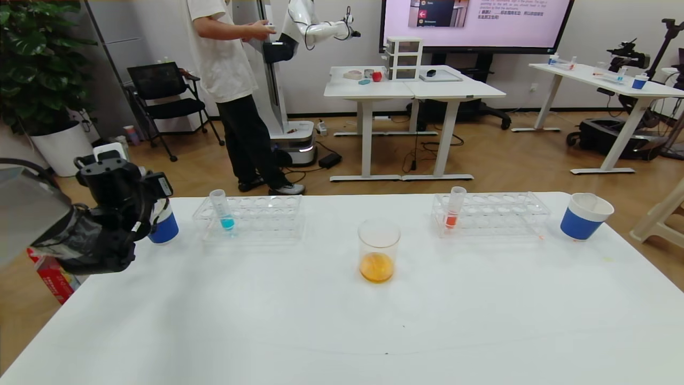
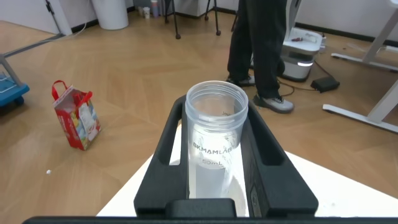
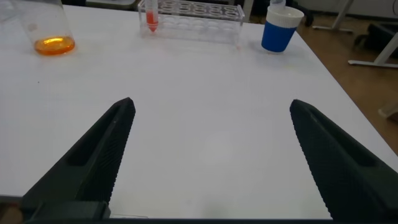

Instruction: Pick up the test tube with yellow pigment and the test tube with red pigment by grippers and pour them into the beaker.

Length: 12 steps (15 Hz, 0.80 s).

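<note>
A robotics test lab in an office-style room: white height-adjustable desks (image 1: 414,88) on wood flooring, a large presentation screen (image 1: 475,21), another robot (image 1: 299,32) attended by a person (image 1: 230,80), and test-tube racks (image 1: 489,214) on the worktable (image 1: 342,331)

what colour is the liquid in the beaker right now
Orange-yellow, pooled at the bottom of the beaker; the head view shows it best.

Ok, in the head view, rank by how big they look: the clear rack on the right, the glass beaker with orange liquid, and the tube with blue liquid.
Largest to smallest, as they appear:
1. Clear plastic test tube rack on the right
2. Clear glass beaker holding orange liquid, though it stands nearer the camera, which enlarges it
3. Slim clear tube with blue liquid
</note>
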Each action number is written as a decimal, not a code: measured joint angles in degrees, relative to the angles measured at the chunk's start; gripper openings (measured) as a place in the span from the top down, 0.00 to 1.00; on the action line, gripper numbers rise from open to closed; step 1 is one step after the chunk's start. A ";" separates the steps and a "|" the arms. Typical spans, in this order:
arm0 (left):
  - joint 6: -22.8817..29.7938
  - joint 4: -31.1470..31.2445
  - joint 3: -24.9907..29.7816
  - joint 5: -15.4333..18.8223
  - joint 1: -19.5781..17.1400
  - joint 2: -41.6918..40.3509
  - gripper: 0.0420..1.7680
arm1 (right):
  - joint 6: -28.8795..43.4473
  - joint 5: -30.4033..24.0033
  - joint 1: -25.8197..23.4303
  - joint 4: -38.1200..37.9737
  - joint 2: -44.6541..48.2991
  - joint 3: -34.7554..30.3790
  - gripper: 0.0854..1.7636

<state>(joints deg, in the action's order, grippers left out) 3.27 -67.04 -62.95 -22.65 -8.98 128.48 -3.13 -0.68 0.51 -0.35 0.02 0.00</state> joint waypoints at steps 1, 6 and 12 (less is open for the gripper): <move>0.09 0.00 -0.17 -0.09 -0.16 0.94 0.74 | 0.02 0.00 0.00 0.00 0.00 0.00 0.02; 0.34 -0.46 2.34 0.07 -0.83 2.28 0.72 | 0.02 0.00 0.00 0.02 0.00 0.00 0.02; -0.05 -4.66 3.85 0.77 -1.10 3.00 0.01 | 0.02 0.00 0.00 0.02 0.00 0.00 0.02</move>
<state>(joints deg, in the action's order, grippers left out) 3.22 -71.69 -59.10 -21.88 -10.08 131.48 -3.11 -0.68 0.51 -0.33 0.02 0.00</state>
